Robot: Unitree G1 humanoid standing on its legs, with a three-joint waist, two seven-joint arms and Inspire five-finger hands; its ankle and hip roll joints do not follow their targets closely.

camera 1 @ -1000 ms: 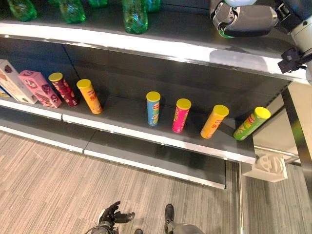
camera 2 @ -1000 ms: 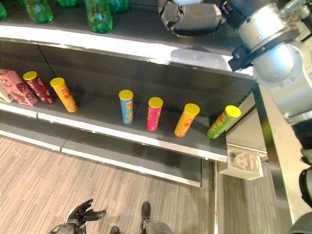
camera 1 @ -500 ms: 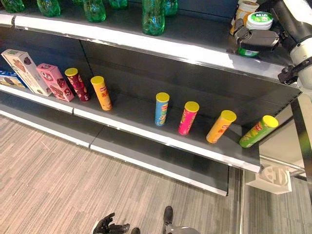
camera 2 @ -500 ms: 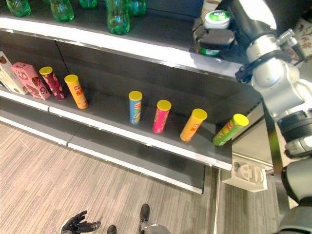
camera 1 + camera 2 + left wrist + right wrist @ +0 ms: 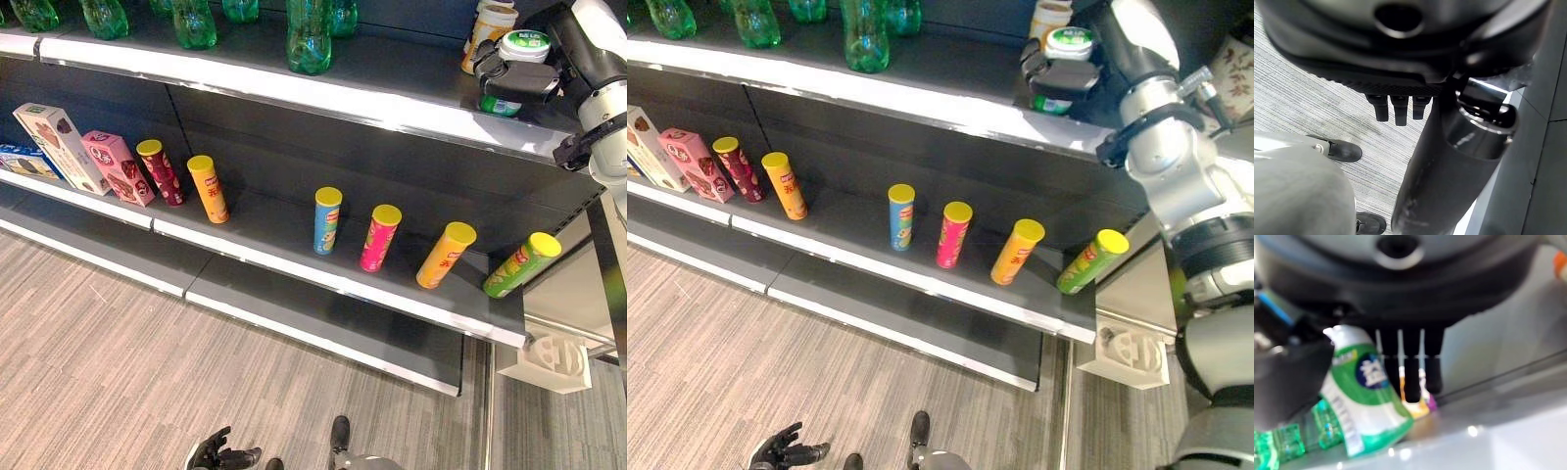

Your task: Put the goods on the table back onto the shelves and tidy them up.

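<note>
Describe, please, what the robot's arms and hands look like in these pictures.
The right arm is silver-grey with rounded segments and black bands at the joints. Its right hand is dark and blocky. The left hand is dark too, with slim black fingers.

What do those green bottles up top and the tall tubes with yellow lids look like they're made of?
The green bottles look like clear tinted plastic: light shines through them. The tubes are probably printed cardboard with a matte look, and their yellow lids seem smooth plastic. I can't be sure from here.
</note>
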